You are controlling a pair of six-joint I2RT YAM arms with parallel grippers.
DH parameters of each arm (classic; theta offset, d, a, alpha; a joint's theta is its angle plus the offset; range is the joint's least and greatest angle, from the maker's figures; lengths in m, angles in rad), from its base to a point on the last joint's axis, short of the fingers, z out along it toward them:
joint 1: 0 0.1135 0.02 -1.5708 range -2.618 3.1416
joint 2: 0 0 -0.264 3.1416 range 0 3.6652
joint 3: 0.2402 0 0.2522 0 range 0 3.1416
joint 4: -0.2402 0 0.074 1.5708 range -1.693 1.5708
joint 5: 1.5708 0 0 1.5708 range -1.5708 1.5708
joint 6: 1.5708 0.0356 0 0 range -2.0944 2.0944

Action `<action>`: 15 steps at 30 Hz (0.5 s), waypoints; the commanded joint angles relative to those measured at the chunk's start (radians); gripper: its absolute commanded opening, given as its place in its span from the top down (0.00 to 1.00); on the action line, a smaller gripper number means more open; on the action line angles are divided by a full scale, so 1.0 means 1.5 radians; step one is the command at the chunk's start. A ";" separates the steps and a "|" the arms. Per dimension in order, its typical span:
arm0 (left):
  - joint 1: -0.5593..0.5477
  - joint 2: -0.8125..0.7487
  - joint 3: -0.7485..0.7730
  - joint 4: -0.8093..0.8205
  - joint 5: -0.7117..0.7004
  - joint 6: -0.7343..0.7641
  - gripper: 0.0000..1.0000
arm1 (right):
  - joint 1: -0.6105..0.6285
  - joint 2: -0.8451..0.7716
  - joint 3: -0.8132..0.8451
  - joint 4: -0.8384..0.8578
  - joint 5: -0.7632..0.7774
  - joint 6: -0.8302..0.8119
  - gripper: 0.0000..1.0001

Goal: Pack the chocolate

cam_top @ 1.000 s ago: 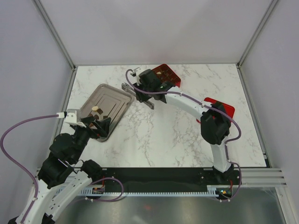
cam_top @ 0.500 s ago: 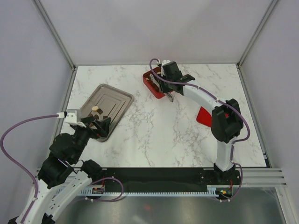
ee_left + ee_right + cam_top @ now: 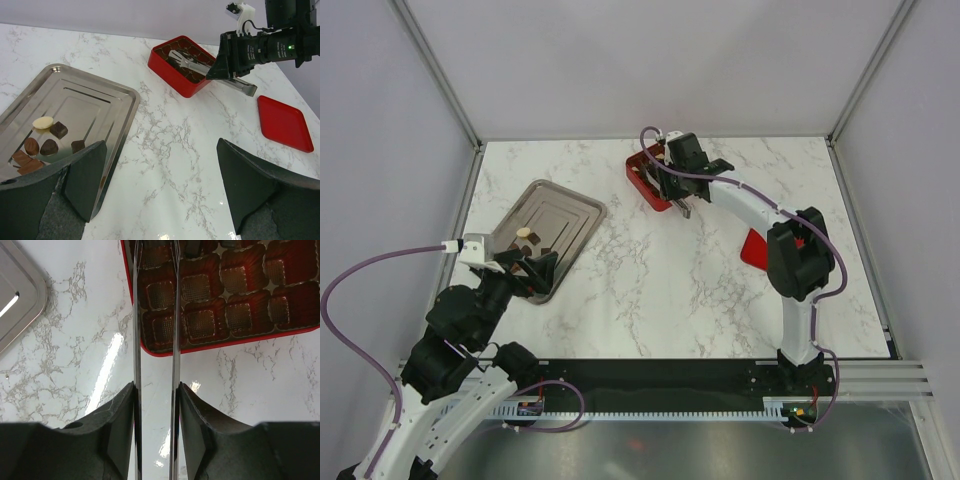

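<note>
Top external: high, looking down on whole surface (image 3: 670, 285). Left wrist: low, oblique, across tray (image 3: 85, 100) toward red compartment box (image 3: 170, 75). Right wrist: close, along tongs (image 3: 175, 315) onto same box.

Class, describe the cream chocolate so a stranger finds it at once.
Look to the steel tray on the table's left. Chocolates cluster at its near end. The cream chocolate is the only pale one; the rest are brown.
</note>
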 commanded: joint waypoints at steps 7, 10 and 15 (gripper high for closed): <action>0.001 0.002 -0.001 0.029 -0.006 0.022 0.00 | -0.003 -0.042 0.069 -0.002 -0.012 -0.004 0.53; 0.001 0.000 0.000 0.029 -0.005 0.023 0.00 | 0.013 -0.075 0.054 0.003 -0.040 0.006 0.53; 0.001 -0.001 0.000 0.030 -0.002 0.024 0.00 | 0.089 -0.079 0.039 0.025 -0.045 0.000 0.53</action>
